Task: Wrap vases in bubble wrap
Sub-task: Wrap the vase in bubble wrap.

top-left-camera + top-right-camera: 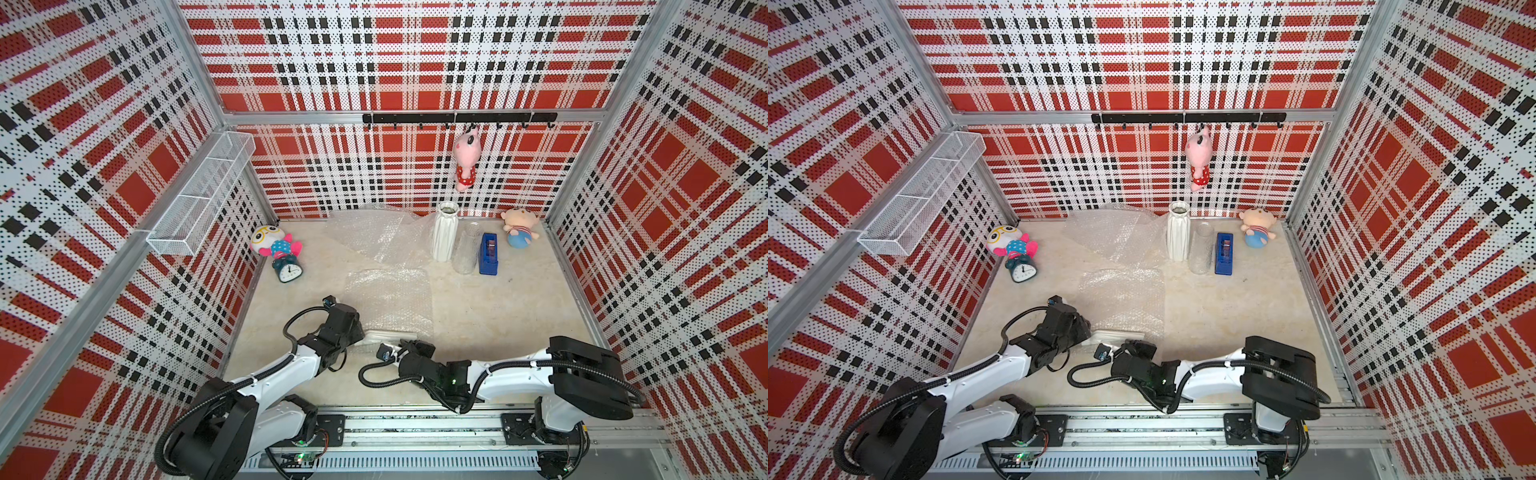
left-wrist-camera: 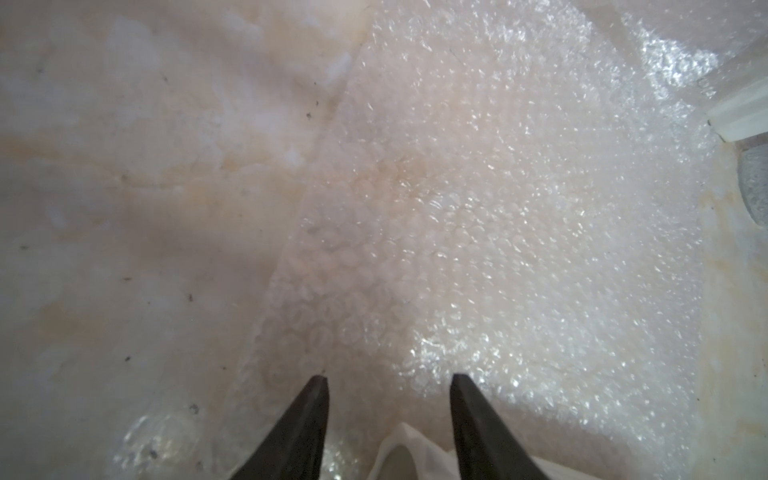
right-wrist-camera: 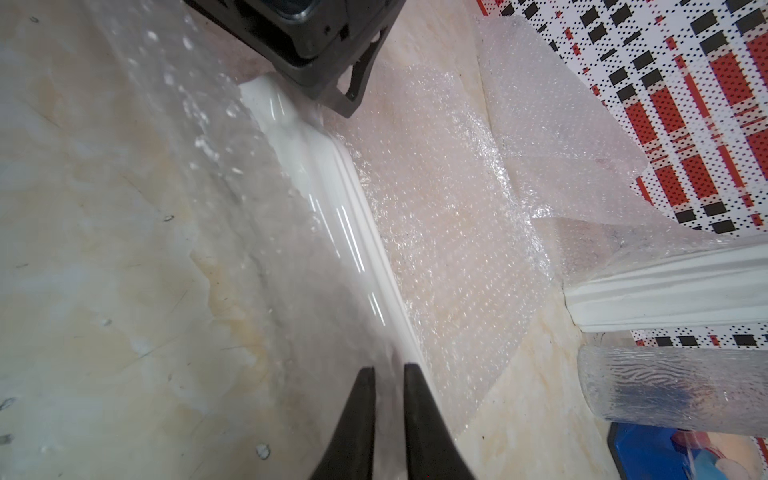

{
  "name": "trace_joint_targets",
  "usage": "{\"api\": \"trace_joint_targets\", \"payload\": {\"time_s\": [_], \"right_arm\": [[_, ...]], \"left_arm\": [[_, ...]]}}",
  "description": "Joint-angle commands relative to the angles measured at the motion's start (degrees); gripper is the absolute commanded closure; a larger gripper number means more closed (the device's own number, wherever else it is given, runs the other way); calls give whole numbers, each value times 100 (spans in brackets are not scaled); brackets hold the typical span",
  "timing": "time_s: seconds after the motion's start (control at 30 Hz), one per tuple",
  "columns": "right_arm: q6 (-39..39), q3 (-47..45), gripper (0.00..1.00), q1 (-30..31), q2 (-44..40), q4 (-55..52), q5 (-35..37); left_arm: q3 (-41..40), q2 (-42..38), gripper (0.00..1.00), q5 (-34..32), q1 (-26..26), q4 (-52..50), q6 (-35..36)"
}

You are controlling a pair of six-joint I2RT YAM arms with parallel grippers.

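Here's what I see from my remote seat. It's a booth with red, black and white plaid walls point(image 1: 415, 62) on three sides, all perforated panel, held by aluminium posts point(image 1: 199, 70). A black hook rail point(image 1: 457, 117) runs across the back wall with a pink plush point(image 1: 467, 164) hanging off it. There's a white mesh shelf point(image 1: 199, 195) on the left wall, split in three sections. The floor point(image 1: 519, 307) is pale marbled cream, speckled with dirt in the wrist views. A goggle-eyed plush point(image 1: 272, 243) sits in the far left corner with a teal clock point(image 1: 289, 272) right against it, and a small doll point(image 1: 517, 228) is in the far right corner. A metal track point(image 1: 415, 428) runs along the near edge. The light's flat and even.
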Motion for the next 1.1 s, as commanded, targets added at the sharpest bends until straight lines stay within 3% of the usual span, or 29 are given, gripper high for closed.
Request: {"api": "trace_joint_targets", "payload": {"time_s": [0.0, 0.5, 0.6, 0.77, 0.97, 1.07], "right_arm": [[-118, 115, 78, -79, 151, 269, 216], [-170, 9, 57, -470, 272, 375, -5], [-144, -19, 56, -542, 315, 383, -102], [-54, -10, 54, -652, 399, 374, -262], [34, 4, 53, -768, 431, 431, -474], [78, 17, 53, -845, 444, 440, -574]], "left_arm": [[150, 64, 48, -99, -6, -27, 107], [397, 26, 48, -114, 272, -102, 225], [600, -290, 43, -308, 440, -471, 274], [931, -1512, 38, -1004, 503, -1300, 256], [1105, -2593, 44, -1767, -550, -2200, -691], [980, -2834, 49, -1830, -1215, -2299, -1277]]}}
